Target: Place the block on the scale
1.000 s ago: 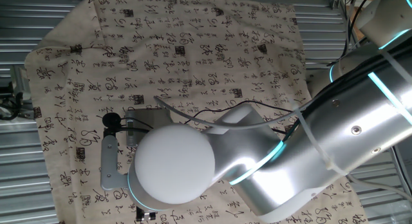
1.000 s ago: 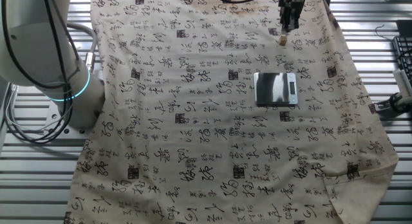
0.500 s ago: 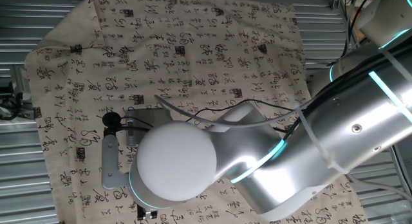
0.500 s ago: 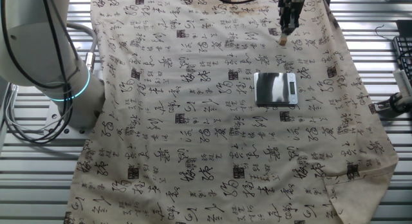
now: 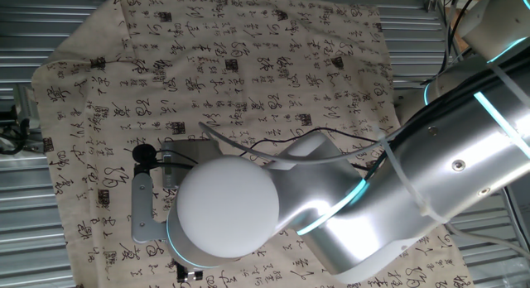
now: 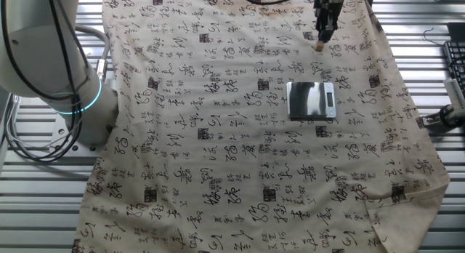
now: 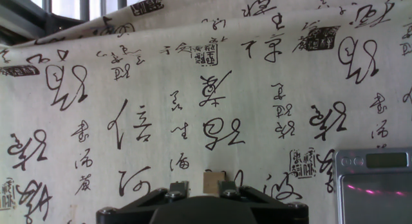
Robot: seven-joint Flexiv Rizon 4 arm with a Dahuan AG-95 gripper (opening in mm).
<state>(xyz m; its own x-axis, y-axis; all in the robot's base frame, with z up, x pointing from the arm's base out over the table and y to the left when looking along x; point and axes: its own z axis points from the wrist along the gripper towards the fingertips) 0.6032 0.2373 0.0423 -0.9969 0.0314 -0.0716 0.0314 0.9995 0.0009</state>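
One small wooden cube is what you are to carry here: the block [image 7: 214, 181] sits pinched between the fingers of the gripper [image 6: 320, 39], which hangs near the far edge of the patterned cloth [image 6: 218, 137] in the other fixed view, with the block [image 6: 319, 45] showing at the fingertips. It appears to rest on the cloth, though you cannot be sure from these angles. The scale [image 6: 311, 100] lies flat on the cloth, apart from the gripper and nearer the camera in that view, display strip along one side; in the hand view the scale [image 7: 373, 185] enters at the lower right corner, so it is off to the side of the fingers, not under them. In one fixed view your own arm [image 5: 331, 213] hides both the block and most of the scale. The grasp looks done and the carry is what remains: you likely need to bring the block over the platform's middle before lowering, since such a tiny cube could tip off an edge.
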